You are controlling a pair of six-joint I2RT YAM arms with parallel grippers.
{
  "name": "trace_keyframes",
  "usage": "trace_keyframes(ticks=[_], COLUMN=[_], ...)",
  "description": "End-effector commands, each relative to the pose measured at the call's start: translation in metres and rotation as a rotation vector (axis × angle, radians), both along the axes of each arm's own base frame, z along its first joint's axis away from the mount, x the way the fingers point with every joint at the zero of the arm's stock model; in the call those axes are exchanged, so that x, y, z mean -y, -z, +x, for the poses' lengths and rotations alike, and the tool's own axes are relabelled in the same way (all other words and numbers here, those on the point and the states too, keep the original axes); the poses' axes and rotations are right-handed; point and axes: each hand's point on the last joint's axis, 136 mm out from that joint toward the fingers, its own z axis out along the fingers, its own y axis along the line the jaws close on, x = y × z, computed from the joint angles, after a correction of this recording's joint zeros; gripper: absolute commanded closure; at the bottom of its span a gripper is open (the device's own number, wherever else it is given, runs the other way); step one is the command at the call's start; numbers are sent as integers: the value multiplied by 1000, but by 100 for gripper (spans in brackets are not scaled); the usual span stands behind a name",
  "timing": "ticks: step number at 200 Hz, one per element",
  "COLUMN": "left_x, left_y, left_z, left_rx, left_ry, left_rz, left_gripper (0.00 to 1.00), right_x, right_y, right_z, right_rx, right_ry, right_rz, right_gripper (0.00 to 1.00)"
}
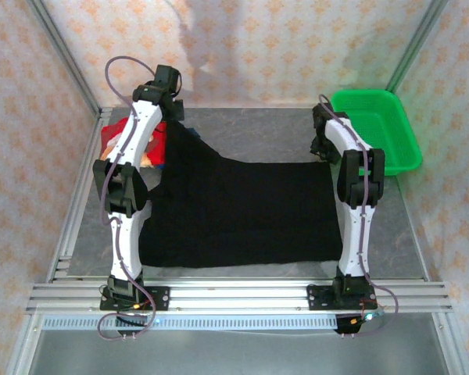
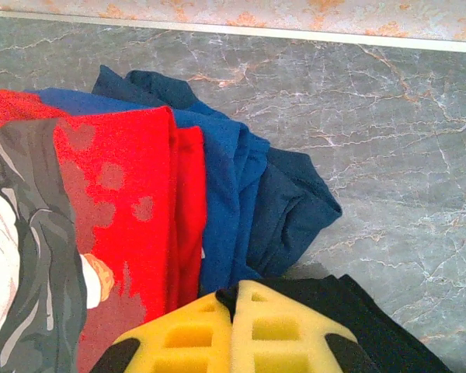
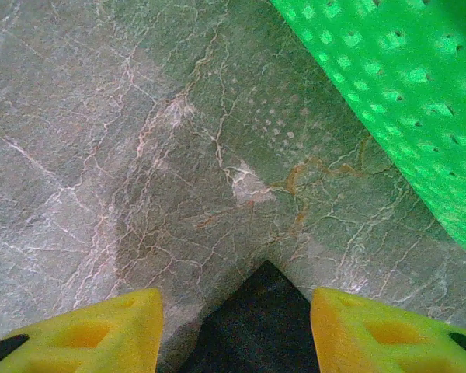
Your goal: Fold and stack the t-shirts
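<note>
Just off the far-left corner of the black t-shirt [image 1: 242, 211] lies the red t-shirt [image 2: 132, 179], folded flat on top of the blue t-shirt with its cartoon print facing up. The blue t-shirt [image 2: 225, 171] lies folded under the red one, showing past its right edge, with darker blue folds spilling toward the black cloth. At that same far-left corner the left hand [image 2: 233, 299] is clenched, its yellow fingers [image 2: 186, 334] pressed together on the black fabric, and the corner rises in a peak off the bench. The black t-shirt itself is spread wide and mostly flat across the middle of the bench, between the two arms. Over its far-right corner hangs the right hand [image 3: 234, 295], its fingers apart; the pointed tip of black cloth shows between them, touching neither. To the right of the black t-shirt, beyond that corner, a green basket [image 1: 375, 129] sits at the bench's far-right edge.
</note>
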Motion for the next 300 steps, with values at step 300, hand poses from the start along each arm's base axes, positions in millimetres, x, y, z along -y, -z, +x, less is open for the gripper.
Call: trace_keyframes(ticks=[300], left_x=[-45], left_y=[1], left_z=[-26], left_rx=[2], left_ry=[-93], left_rz=[-54], left_gripper=[100], right_x=[-57], right_y=[-8], right_z=[26], right_rx=[75], right_ry=[-61], right_rz=[36], right_gripper=[44])
